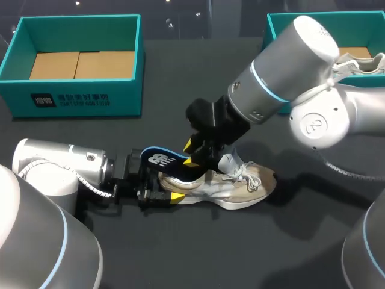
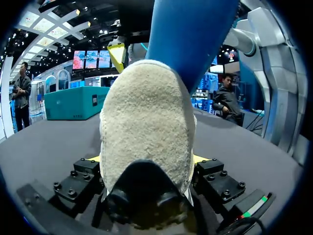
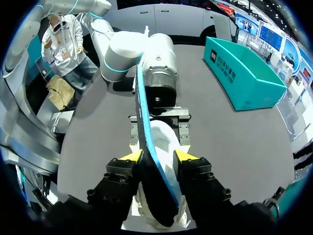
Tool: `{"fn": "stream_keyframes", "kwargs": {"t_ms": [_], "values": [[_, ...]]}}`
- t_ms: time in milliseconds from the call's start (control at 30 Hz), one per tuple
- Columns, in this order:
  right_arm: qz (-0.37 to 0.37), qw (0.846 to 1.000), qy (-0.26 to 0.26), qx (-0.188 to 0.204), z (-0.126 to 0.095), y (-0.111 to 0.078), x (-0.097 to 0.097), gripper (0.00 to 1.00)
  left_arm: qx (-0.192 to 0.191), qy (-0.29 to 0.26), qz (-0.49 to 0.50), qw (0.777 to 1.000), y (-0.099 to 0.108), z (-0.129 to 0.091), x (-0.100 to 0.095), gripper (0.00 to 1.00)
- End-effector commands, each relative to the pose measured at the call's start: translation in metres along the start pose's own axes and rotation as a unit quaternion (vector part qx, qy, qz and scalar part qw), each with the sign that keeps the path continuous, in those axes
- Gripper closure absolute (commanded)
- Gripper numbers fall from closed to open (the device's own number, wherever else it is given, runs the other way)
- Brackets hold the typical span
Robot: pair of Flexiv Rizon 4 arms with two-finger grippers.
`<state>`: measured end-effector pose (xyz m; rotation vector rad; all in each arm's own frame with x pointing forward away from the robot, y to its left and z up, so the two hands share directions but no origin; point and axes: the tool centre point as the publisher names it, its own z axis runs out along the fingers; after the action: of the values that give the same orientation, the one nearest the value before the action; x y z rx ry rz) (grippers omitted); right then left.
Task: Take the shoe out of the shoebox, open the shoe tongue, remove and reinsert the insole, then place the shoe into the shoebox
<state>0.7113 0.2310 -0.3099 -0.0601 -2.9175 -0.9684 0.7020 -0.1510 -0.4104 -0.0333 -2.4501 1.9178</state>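
1. Dark table (image 1: 180, 253); shoe (image 1: 240, 186) lies on its sole, teal shoebox (image 1: 72, 99) well behind shoe.
2. Left gripper (image 2: 146, 159) clamped on shoe's heel; should hold firm.
3. Right gripper (image 3: 159, 155) pinches blue insole (image 1: 163, 160), which is half out above shoe's heel; probably best slid along shoe, no twisting.

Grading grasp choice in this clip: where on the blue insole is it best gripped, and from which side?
Probably the raised heel end of the insole, the part standing clear of the shoe, coming from above and pinching its two flat faces. It is thin and free there; the right hand holds it so, while the left hand clamps the shoe's heel.
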Motion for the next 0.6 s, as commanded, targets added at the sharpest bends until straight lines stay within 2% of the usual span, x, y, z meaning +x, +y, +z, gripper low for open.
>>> {"fn": "stream_keyframes", "kwargs": {"t_ms": [33, 100, 267, 400, 600], "values": [[0.008, 1.0, 0.007, -0.002, -0.003, 0.001, 0.003, 0.64, 0.0, 0.0, 0.0, 1.0, 0.001, 0.0, 0.0, 1.0], [0.014, 1.0, 0.011, 0.001, -0.004, 0.003, 0.006, 0.57, 0.0, 0.0, 0.0, 1.0, 0.001, 0.0, 0.0, 1.0], [0.023, 0.999, 0.024, 0.003, -0.003, 0.008, 0.009, 0.58, 0.0, 0.0, 0.0, 1.0, 0.001, 0.0, 0.0, 1.0], [0.018, 0.999, 0.031, 0.002, -0.001, 0.015, 0.01, 0.51, 0.0, 0.0, 0.0, 1.0, 0.001, 0.0, 0.0, 1.0], [0.016, 0.999, 0.049, -0.01, 0.005, 0.018, 0.008, 0.52, 0.0, 0.0, 0.0, 1.0, 0.001, 0.0, 0.0, 1.0]]}}
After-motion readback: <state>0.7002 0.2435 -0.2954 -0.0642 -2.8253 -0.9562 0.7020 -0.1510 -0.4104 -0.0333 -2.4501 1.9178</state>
